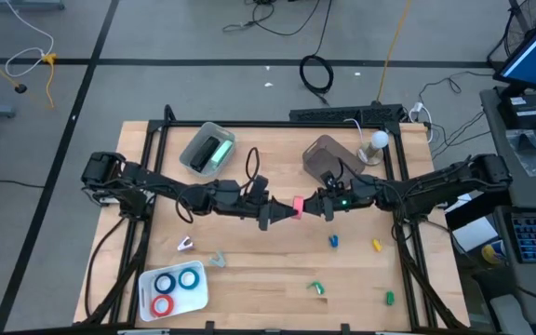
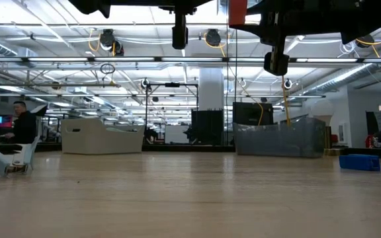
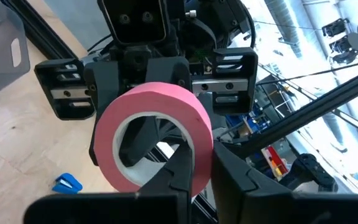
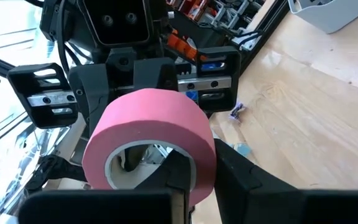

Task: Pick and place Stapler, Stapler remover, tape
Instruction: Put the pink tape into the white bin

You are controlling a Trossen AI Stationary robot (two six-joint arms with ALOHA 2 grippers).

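Note:
A pink tape roll (image 1: 298, 206) hangs in the air above the table's middle, between my two arms. My left gripper (image 1: 282, 212) comes at it from the table's left and is shut on it. My right gripper (image 1: 313, 206) comes from the right and is also shut on it. Each wrist view shows the roll (image 3: 154, 134) (image 4: 148, 137) close up, with the other arm's gripper behind it. Two blue tape rolls and a red one lie in a white tray (image 1: 147, 296) at the near left. My left gripper (image 3: 205, 171) pinches the roll's wall (image 3: 199, 155), one finger inside the hole and one outside. The fingers come level from the table's left. The roll is lifted clear of the table. My right gripper (image 4: 205, 168) pinches the opposite part of the wall (image 4: 202, 155), one finger inside the hole and one outside, level from the table's right. The roll hangs clear between both grippers.
A clear bin (image 1: 207, 149) with a green thing in it stands at the far left, and a dark clear bin (image 1: 327, 160) at the far middle. Small coloured pieces lie on the near half: white (image 1: 185, 245), grey (image 1: 218, 259), blue (image 1: 334, 241), yellow (image 1: 377, 246), green (image 1: 316, 288).

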